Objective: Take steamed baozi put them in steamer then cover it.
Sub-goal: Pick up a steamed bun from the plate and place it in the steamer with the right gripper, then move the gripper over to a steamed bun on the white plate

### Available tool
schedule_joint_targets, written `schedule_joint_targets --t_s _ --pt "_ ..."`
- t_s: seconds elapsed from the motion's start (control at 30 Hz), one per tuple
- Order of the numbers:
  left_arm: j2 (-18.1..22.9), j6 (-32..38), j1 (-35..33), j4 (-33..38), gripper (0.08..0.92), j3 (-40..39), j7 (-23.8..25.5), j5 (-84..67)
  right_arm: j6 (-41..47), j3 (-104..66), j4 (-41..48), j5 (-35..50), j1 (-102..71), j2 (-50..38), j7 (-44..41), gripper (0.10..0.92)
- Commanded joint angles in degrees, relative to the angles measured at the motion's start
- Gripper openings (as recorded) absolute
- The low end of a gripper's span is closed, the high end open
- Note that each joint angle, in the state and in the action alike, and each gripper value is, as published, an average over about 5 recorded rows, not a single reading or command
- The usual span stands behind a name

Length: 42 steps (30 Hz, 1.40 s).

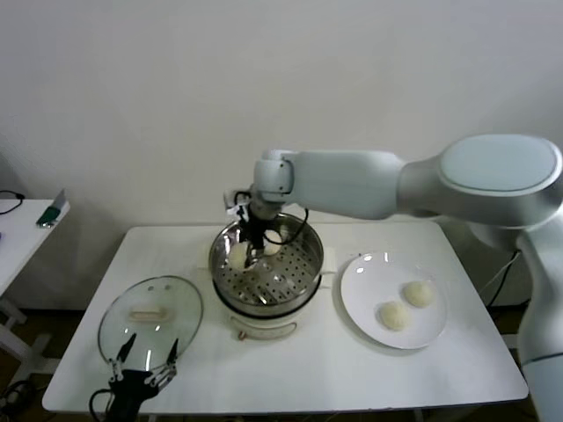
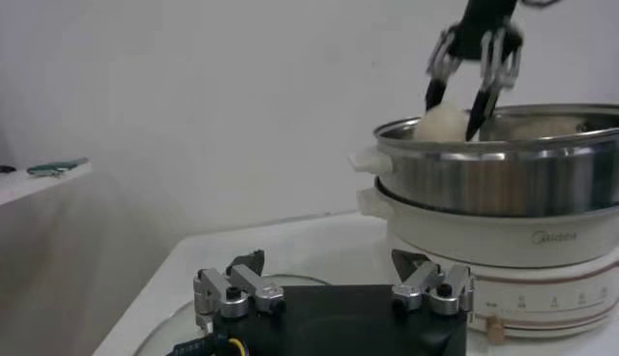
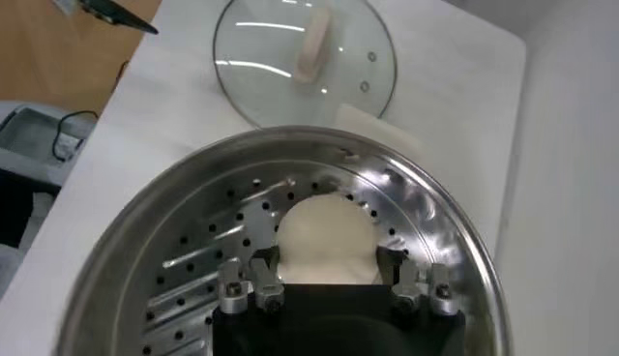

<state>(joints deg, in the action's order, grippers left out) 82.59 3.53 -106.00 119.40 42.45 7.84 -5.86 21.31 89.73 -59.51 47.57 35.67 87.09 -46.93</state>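
Note:
The steamer [image 1: 303, 264] stands mid-table on its white base. My right gripper [image 1: 252, 251] reaches down into it and is shut on a baozi [image 1: 236, 256] low over the perforated tray. In the right wrist view the baozi [image 3: 324, 237] sits between the fingers. A second baozi [image 1: 274, 248] lies in the steamer behind it. Two more baozi [image 1: 419, 293] [image 1: 393, 315] lie on the white plate [image 1: 365, 281]. The glass cover [image 1: 149, 321] lies flat to the left of the steamer. My left gripper [image 1: 146, 353] hangs open over the cover's near edge.
A white side table [image 1: 18, 229] with a green object [image 1: 51, 214] stands at the far left. The wall is close behind the table. In the left wrist view the steamer [image 2: 503, 184] rises to one side of the open left gripper [image 2: 329, 266].

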Motion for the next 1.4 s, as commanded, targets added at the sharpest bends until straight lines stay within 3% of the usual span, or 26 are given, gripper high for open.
schedule_joint_targets --t_s 0.03,0.23,0.4,0.67,0.8,1.0,1.4 --pt "-0.1 0.0 0.1 0.0 0.823 0.0 0.0 0.0 0.3 -0.2 6.9 -2.8 -6.2 4.2 2.3 0.67" --pt "-0.1 -0.1 -0.1 0.1 0.823 0.1 0.0 0.0 -0.2 -0.9 4.5 -2.0 -3.5 2.0 2.0 0.687" --pt "-0.2 -0.2 -0.4 0.5 0.823 0.1 0.0 0.1 -4.1 0.1 -0.8 1.3 5.7 -3.7 -3.3 0.794" --pt "-0.3 -0.9 -0.4 1.9 0.823 0.1 0.3 0.2 -7.2 10.9 -18.4 4.6 20.0 -24.4 -9.5 0.823" --pt "-0.4 -1.3 -0.2 2.4 0.823 0.0 0.4 0.2 -6.2 17.0 -26.6 0.7 23.2 -35.5 -9.2 0.823" --pt "-0.2 -1.9 0.0 2.9 0.823 -0.6 0.5 0.5 -5.0 22.0 -29.9 -10.2 21.1 -46.0 -7.5 0.823" --pt "0.0 -1.5 -0.9 2.6 0.823 0.0 0.4 0.6 1.0 8.7 -27.0 -22.0 -2.1 -53.3 -0.2 0.823"
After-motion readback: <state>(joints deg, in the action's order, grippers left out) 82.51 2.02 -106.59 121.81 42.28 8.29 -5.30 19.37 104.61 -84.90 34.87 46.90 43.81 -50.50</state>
